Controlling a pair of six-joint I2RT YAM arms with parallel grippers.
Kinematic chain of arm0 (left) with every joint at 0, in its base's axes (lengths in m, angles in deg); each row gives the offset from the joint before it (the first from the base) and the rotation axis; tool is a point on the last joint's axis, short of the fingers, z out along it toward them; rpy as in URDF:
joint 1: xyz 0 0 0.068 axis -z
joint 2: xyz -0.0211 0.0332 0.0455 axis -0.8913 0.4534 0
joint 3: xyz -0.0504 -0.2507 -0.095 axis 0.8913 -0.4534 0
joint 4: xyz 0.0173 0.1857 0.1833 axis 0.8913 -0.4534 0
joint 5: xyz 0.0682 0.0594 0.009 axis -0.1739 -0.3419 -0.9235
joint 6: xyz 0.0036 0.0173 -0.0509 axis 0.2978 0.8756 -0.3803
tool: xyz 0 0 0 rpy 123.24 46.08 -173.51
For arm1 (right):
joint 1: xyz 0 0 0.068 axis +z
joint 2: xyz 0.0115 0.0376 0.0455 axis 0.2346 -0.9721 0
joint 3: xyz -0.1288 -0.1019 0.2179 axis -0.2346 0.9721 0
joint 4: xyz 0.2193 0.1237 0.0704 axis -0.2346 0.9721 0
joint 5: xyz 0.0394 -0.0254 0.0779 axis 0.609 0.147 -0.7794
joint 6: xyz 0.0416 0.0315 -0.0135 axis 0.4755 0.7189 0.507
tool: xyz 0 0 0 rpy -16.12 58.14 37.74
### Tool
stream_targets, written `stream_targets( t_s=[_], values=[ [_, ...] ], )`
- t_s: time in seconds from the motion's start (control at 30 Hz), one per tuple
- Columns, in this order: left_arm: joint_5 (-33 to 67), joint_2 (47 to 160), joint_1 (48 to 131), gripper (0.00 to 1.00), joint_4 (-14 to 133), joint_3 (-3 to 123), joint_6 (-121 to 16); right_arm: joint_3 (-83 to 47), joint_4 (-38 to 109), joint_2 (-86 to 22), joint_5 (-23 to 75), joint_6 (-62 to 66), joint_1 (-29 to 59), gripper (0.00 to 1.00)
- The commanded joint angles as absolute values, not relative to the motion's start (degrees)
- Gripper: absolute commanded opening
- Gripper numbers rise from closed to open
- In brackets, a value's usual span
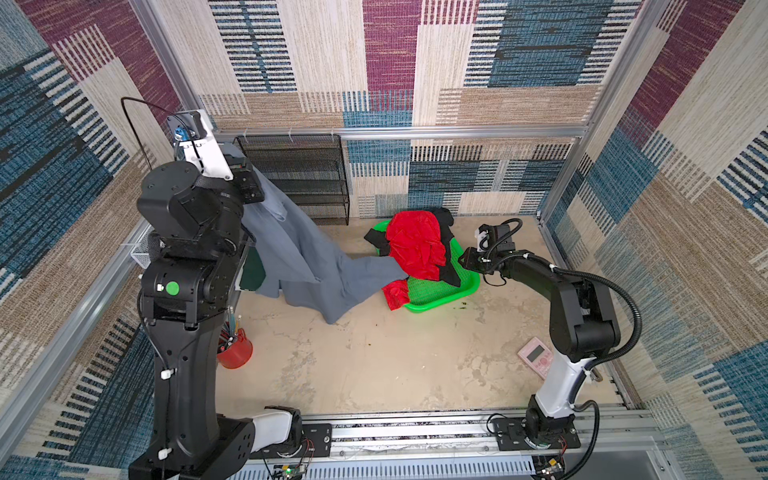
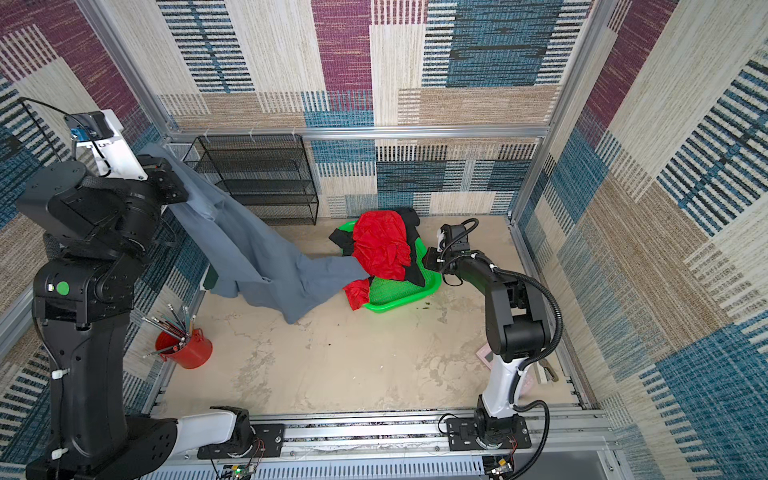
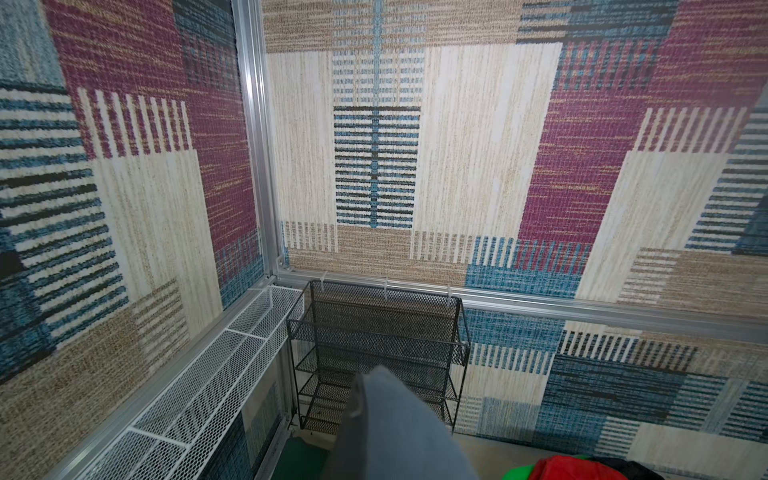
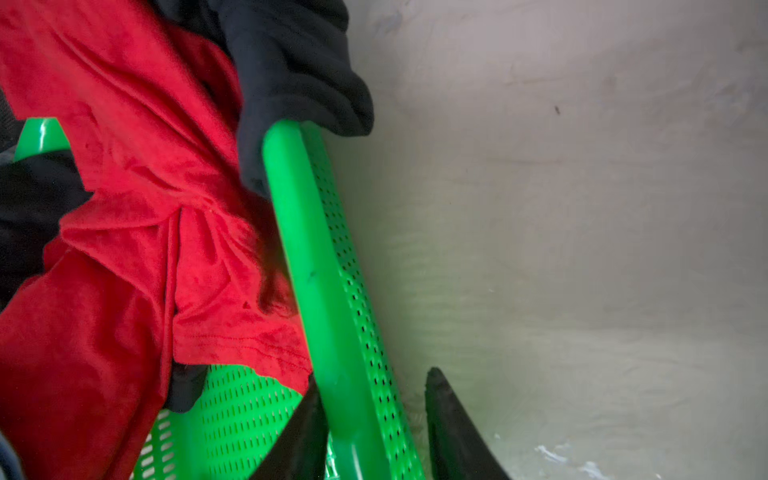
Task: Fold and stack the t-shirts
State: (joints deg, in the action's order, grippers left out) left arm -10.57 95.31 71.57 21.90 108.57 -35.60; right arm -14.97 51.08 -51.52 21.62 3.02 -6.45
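Folding looks barely begun, so most of the job is left for you. Up close, the left gripper (image 1: 254, 176) is shut tight on the grey shirt (image 1: 299, 257) and holds it high; its low end lies over the edge of the pile in the green basket (image 1: 440, 301). Farther back, the red shirt (image 1: 415, 245) and black shirt (image 1: 452, 266) lie crumpled in that basket. The right gripper (image 4: 372, 386) has its jaws on either side of the basket rim; you cannot tell if it pinches yet.

Left jaws hidden in grey t-shirt (image 1: 299, 257); pink device (image 1: 536, 356) partly behind right arm (image 1: 577, 316).
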Motion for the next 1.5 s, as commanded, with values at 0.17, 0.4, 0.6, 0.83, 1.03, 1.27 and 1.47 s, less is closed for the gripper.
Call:
stream_targets(
  t_s=[0.17, 0.4, 0.6, 0.83, 1.03, 1.27, 1.47],
  values=[
    [-5.68, 95.17, 68.84, 0.0, 19.82, 110.27, -38.87, -15.53, 56.57, -50.67, 35.39, 0.9, -7.82, 0.37],
    [-3.26, 92.19, 68.66, 0.0, 22.21, 106.54, -40.04, -14.91, 60.1, -48.38, 39.15, -2.36, -12.34, 0.38],
    [2.71, 90.84, 68.84, 0.0, 24.09, 100.98, -43.8, -16.25, 62.91, -44.64, 46.85, -3.63, -14.1, 0.92],
    [12.72, 89.09, 68.84, 0.0, 29.22, 90.44, -52.94, -18.11, 64.28, -38.98, 45.66, 1.24, -12.29, 0.99],
    [17.19, 87.17, 68.92, 0.0, 38.55, 73.87, -62.49, -22.74, 67.35, -39.73, 41.52, 3.59, -3.06, 0.98],
    [20.67, 87.67, 69.63, 0.0, 40.56, 63.75, -65.95, -25.4, 63.37, -43.58, 35.02, 7.75, 4.63, 0.99],
    [21.12, 86.67, 69.72, 0.0, 38.51, 60.72, -65.78, -32.09, 64.98, -52.87, 31.29, 7.94, 8.14, 0.92]
  ],
)
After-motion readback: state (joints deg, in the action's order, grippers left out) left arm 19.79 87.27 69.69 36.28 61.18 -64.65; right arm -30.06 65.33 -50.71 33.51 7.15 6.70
